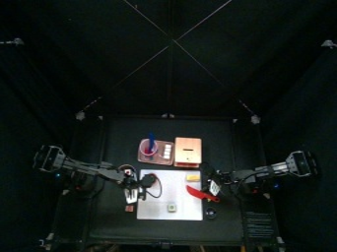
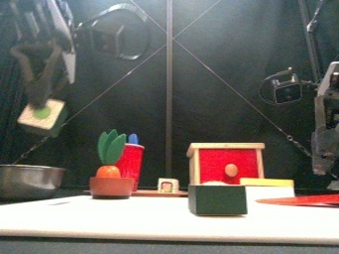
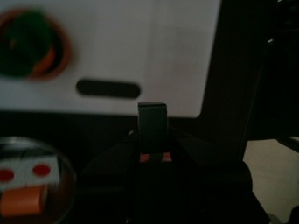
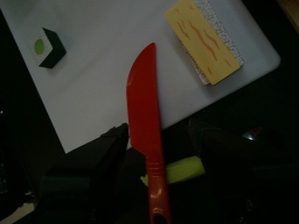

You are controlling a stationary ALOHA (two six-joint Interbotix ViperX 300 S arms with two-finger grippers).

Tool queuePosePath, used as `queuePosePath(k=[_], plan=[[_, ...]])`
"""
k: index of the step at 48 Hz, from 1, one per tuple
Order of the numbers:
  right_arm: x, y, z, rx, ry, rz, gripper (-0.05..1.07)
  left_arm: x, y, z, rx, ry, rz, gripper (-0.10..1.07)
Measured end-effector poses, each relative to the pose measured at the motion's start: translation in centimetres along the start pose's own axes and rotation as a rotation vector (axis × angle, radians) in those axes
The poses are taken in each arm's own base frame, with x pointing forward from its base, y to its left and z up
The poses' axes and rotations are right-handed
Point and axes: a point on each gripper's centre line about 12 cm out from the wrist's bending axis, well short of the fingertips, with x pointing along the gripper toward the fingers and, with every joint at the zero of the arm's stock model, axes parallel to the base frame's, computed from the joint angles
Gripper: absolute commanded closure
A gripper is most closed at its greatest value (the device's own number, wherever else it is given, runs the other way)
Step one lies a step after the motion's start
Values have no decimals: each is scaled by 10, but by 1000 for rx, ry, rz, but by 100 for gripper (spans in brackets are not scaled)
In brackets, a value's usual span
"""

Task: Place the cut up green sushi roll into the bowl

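Note:
One slice of the cut up green sushi roll (image 2: 43, 115), a dark block with a green middle, hangs high at the left with my left gripper (image 2: 44, 107) shut on it. Below it, at the table's left edge, stands the bowl (image 2: 24, 180), grey and round. In the left wrist view the held slice (image 3: 155, 122) stands between the jaws, and the bowl (image 3: 66, 179) holds red-and-white pieces. Another green slice (image 2: 216, 198) lies on the white board (image 4: 111, 87). My right gripper (image 4: 146, 156) is open around a red knife (image 4: 142, 96) that lies over the board.
A toy carrot (image 2: 110, 164) in a small pot, a red-fronted wooden box (image 2: 225, 163) and a yellow flat piece (image 4: 205, 39) stand on or behind the board. A pinkish tray (image 1: 156, 150) lies at the back of the table.

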Motion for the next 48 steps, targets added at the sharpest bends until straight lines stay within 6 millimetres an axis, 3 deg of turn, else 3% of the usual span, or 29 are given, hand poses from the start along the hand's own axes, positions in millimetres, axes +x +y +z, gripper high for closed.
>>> queuePosePath(k=[10, 16, 26, 40, 48], plan=[[0, -1, 0, 2, -1, -1, 12, -14, 46, -18, -95, -139, 50, 33], [0, 0, 1, 2, -2, 0, 12, -11, 62, -26, -134, -168, 76, 32], [0, -1, 1, 4, -2, -2, 12, -6, 74, -32, -169, -184, 96, 25], [0, -1, 1, 5, -3, -3, 12, -4, 84, -34, -210, -203, 112, -2], [0, -1, 1, 8, -4, -2, 12, -6, 86, -32, -212, -218, 116, -5]])
